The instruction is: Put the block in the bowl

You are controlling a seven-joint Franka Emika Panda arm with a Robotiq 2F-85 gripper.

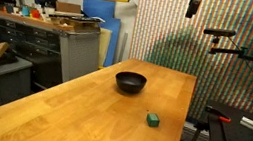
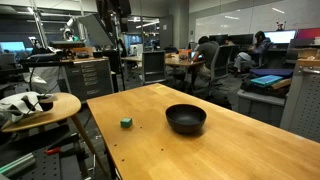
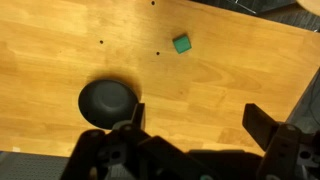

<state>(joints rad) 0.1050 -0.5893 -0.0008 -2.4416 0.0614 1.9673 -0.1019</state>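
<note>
The block [image 1: 153, 118] lies on the desk [image 1: 70, 108] near a side edge, well apart from the bowl [image 1: 131, 81]. Bare wood surrounds both. The hand [image 3: 195, 120] hangs high above, released, jaws spread wide.

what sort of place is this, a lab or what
Probably a shared lab or workshop: grey metal drawer cabinets piled with clutter, people seated at computer desks, and a big wooden worktable.

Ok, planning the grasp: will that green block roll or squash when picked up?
The green block looks flat-faced and boxy, so it probably won't roll. It seems rigid and, being small, likely light. On the smooth table it may slide if nudged.
</note>
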